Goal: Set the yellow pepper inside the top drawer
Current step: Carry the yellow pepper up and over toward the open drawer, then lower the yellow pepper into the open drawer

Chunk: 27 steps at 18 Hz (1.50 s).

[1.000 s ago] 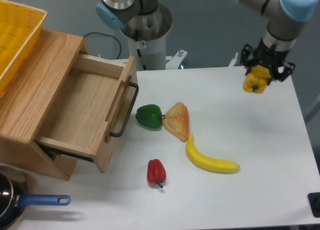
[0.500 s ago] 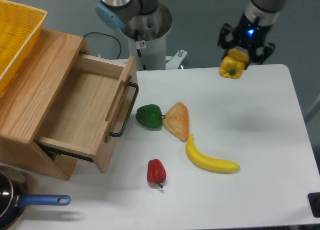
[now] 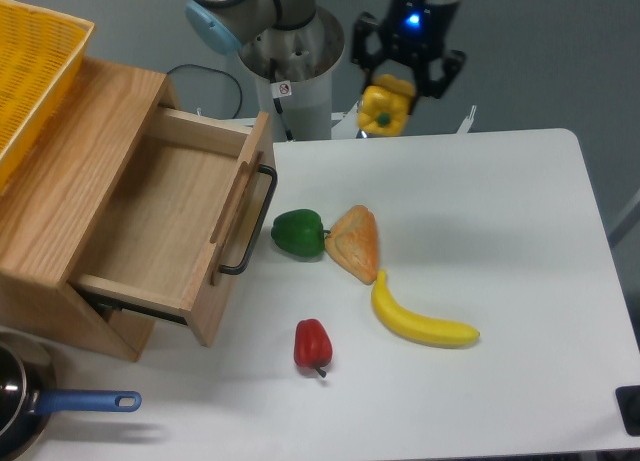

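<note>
My gripper (image 3: 397, 85) is shut on the yellow pepper (image 3: 384, 109) and holds it high in the air over the far edge of the white table (image 3: 520, 281), next to the robot's base. The pepper hangs below the black fingers (image 3: 366, 54). The top drawer (image 3: 160, 221) stands pulled open at the left, its light-wood inside bare, its black bar handle (image 3: 252, 221) facing the table. The drawer lies well to the left of and below the pepper.
A green pepper (image 3: 298, 232), an orange pastry (image 3: 354, 242), a banana (image 3: 420, 321) and a red pepper (image 3: 312, 345) lie mid-table. A yellow basket (image 3: 30, 71) sits on the cabinet top. A blue-handled pan (image 3: 60, 405) is at the bottom left.
My gripper has carried the yellow pepper leftward and higher, from above the table's right back corner to near the robot's base. Nothing else has moved.
</note>
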{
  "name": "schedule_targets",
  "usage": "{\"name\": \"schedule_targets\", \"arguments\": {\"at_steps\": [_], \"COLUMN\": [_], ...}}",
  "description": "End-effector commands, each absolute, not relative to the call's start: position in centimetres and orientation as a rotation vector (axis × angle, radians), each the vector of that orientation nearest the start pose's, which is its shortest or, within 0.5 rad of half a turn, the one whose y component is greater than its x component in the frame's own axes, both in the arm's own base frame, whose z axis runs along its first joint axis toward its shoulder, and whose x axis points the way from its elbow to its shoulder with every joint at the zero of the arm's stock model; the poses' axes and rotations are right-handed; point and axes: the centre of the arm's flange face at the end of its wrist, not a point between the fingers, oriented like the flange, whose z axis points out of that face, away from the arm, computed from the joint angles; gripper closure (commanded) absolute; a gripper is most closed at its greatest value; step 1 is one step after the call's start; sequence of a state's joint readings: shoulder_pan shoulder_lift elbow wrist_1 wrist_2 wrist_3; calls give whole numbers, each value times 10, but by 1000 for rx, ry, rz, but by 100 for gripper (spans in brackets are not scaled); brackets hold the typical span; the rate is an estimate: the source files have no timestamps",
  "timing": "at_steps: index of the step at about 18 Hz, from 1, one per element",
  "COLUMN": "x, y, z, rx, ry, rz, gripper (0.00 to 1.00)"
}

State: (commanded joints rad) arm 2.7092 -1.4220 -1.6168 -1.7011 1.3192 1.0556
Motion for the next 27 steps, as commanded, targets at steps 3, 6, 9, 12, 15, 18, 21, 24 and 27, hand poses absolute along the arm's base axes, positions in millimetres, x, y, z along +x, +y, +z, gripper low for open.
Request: {"name": "schedule_targets", "arguments": {"at_steps": [3,6,9,12,15,18,21,24,27], "x": [-295,-275,-257,-248,-242,-232,-226,-218,-207], "y": [336,352,367,375,382,395,411,432,448], "z": [533,545,554,567,568,566,560,552,547], "rx": [-2916,-2880,-2864,-2851,-2848,-2844,-2840,-2838,-2826], "ry": [-124,-157,-151,-164,-187,-190,-208,-231,-269], "rz": [-197,-211,-212,-197,-204,-201,-199,-206,-206], "gripper": [62,62,62,62,62,62,62,62,62]}}
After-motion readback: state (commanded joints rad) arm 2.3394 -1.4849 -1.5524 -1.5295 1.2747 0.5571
